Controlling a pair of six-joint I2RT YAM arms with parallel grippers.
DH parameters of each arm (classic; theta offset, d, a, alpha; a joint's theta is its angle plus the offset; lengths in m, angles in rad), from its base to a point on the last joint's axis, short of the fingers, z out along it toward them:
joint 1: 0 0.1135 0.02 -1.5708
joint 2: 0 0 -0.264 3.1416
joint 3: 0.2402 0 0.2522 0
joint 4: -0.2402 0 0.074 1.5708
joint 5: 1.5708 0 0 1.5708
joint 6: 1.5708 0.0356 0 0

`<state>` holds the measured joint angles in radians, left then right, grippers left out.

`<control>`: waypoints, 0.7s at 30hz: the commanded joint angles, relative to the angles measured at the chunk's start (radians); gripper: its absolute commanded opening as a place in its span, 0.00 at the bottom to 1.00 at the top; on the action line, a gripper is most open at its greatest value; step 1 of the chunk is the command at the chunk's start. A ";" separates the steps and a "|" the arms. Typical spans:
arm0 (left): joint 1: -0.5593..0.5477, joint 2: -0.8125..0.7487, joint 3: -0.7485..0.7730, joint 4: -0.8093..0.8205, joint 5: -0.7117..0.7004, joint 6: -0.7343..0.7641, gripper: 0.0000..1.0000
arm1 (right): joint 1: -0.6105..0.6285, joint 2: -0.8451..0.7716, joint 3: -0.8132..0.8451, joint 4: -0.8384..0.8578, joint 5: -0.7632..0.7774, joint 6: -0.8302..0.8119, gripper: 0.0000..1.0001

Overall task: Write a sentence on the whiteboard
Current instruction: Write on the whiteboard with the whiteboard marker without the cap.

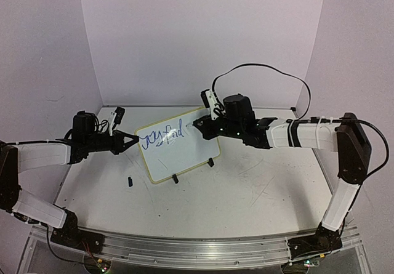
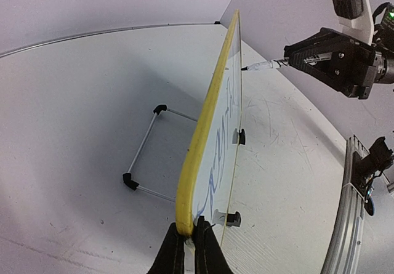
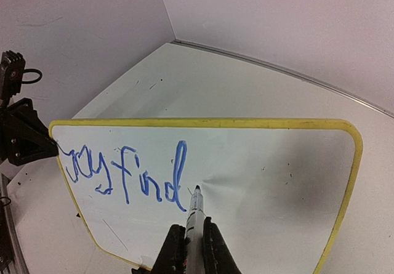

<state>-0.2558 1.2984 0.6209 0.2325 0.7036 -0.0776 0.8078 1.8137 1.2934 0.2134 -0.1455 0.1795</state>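
The whiteboard (image 1: 178, 148) stands tilted back near the middle of the tabletop (image 1: 246, 194). Two black clip feet (image 1: 175, 178) prop it in front and a wire stand (image 2: 144, 151) behind, so its face leans toward the right arm. The left pincer (image 2: 189, 237) is pressed together on the board's yellow-green frame at the edge nearest that arm. I judge that this grip braces the light board so it does not slide or tip under the push of writing. The right pincer (image 3: 189, 240) pinches a marker (image 3: 196, 212) lengthwise, tip forward, which should let the wrist steer strokes across the face. The tip sits at or just off the white surface (I cannot tell whether it touches), right after the last letter of the blue writing (image 3: 123, 175), whose end reads like "find". The board beyond it is bare, so the sentence looks partly done. A small dark object (image 1: 130, 180), perhaps the marker's cap, lies near the board's lower corner.
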 commanded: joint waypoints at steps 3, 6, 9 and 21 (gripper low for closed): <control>-0.009 0.010 0.025 -0.041 -0.055 0.076 0.00 | 0.001 0.019 0.055 0.020 0.018 -0.005 0.00; -0.009 0.015 0.029 -0.044 -0.052 0.076 0.00 | 0.002 0.025 0.058 0.020 0.037 -0.005 0.00; -0.010 0.013 0.028 -0.048 -0.052 0.076 0.00 | 0.001 0.032 0.061 0.018 0.030 -0.005 0.00; -0.012 0.013 0.036 -0.063 -0.056 0.107 0.00 | 0.010 0.053 0.079 0.015 -0.005 -0.003 0.00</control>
<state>-0.2604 1.2984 0.6292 0.2146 0.6960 -0.0662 0.8085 1.8500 1.3300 0.2096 -0.1360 0.1799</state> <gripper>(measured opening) 0.051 0.087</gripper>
